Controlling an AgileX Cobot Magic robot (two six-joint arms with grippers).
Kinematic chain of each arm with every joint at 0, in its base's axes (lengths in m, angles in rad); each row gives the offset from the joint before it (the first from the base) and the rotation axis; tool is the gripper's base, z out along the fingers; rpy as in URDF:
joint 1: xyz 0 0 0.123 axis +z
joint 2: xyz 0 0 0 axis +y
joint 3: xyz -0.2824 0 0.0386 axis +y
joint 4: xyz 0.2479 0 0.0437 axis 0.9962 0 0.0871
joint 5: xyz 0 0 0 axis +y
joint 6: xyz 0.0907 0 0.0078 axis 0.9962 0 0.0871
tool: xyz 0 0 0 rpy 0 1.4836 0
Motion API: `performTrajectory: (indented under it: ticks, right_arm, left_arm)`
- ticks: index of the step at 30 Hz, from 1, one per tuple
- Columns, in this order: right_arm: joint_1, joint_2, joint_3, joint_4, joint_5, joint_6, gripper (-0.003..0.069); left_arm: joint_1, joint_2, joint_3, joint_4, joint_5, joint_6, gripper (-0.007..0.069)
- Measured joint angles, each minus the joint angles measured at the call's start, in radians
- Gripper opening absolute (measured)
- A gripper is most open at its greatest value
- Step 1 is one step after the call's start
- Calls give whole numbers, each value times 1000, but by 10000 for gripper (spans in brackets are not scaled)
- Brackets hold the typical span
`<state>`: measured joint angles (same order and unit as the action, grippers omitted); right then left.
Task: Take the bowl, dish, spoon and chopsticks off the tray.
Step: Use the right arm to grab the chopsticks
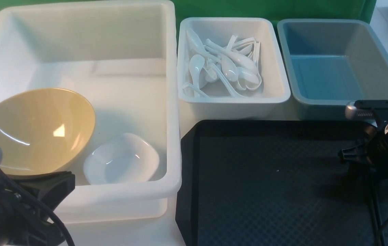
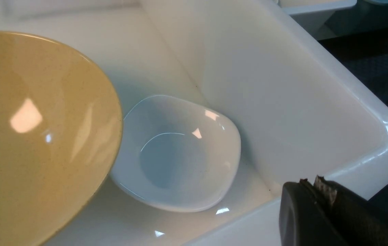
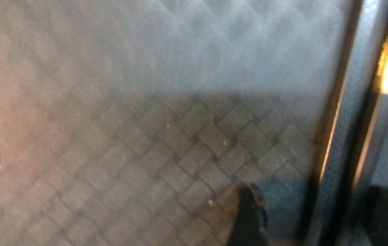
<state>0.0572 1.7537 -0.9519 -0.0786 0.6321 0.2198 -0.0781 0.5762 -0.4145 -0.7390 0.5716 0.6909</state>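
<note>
Front view: bowl (image 1: 43,136) and dish (image 1: 122,160) already in large white tub (image 1: 171,136); white spoons lie in smaller tub (image 1: 234,106). Step in hand, likely last: picking up chopsticks (image 1: 375,212), lying on tray (image 1: 265,191) beneath right arm (image 1: 385,143).

Left wrist view: left fingers (image 2: 313,181) pressed together, holding nothing, near tub rim.

Right wrist view: right fingers (image 3: 303,212) spread, one either side of chopsticks, both sticks between them. Next move probably calls for closing on pair together, then lifting.
</note>
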Motion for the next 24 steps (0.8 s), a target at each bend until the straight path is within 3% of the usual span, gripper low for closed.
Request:
performTrajectory:
  ticks: [5,10,24]
  right_arm:
    - [0,15,-9,4,-5,-4,344]
    - [0,13,-11,8,-17,-27,134]
    - [0,-155,2,13,67,-35,131]
  left_arm:
    - [0,0,0,0,3,0,12]
    - [0,0,0,0,7,0,12]
    - [0,0,0,-4,10,0,12]
